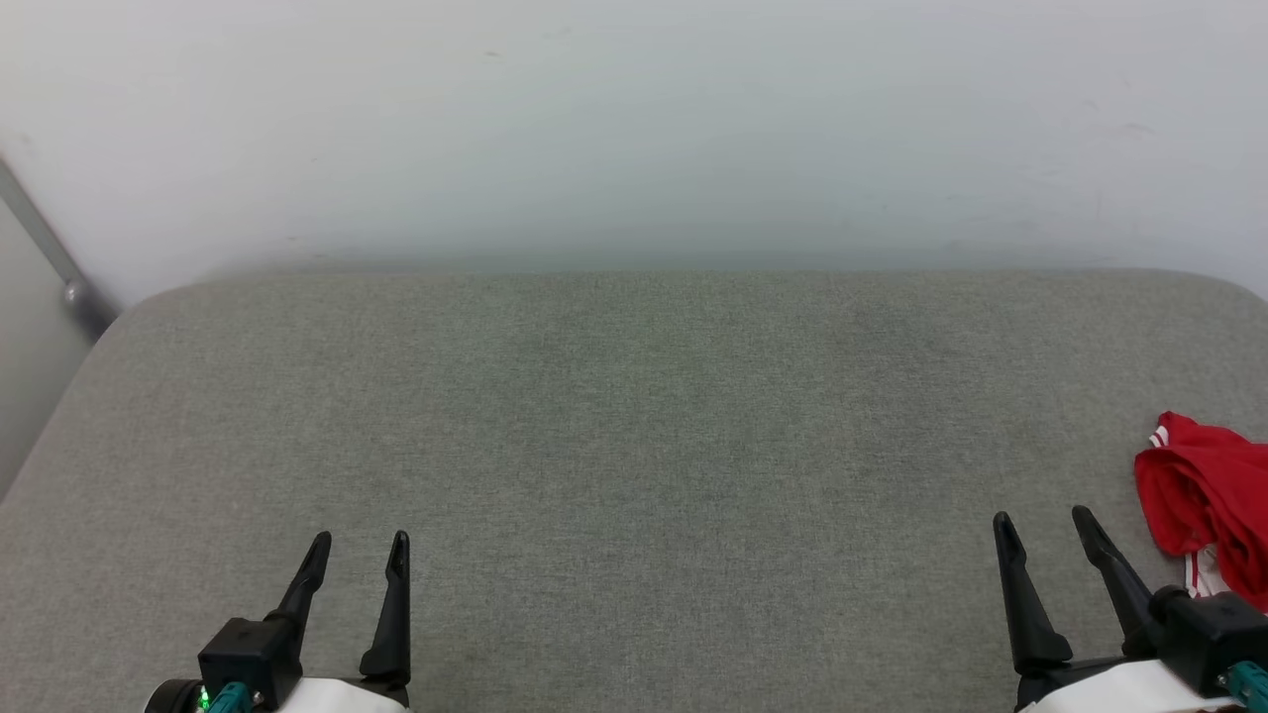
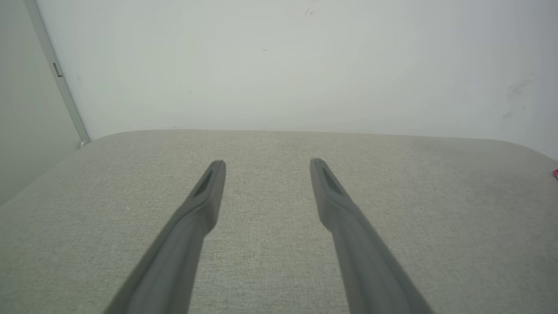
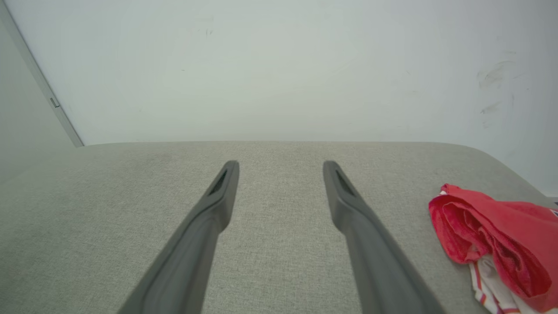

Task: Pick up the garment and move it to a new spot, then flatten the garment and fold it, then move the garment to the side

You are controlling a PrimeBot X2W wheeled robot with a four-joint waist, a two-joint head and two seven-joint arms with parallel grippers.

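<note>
At the far right of the grey padded surface (image 1: pixel 634 446): garment (image 1: pixel 1204 495), red, crumpled heap, just right of the right tool (image 1: pixel 1040 515). Right tool nearer, spread wide, empty; left tool (image 1: pixel 361 536) likewise, well apart

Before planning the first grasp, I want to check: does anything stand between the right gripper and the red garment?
Nothing visible does. The right gripper, open, points forward over the grey fabric surface; the garment lies crumpled to its right, near the surface's right edge, with only bare fabric between them.
</note>
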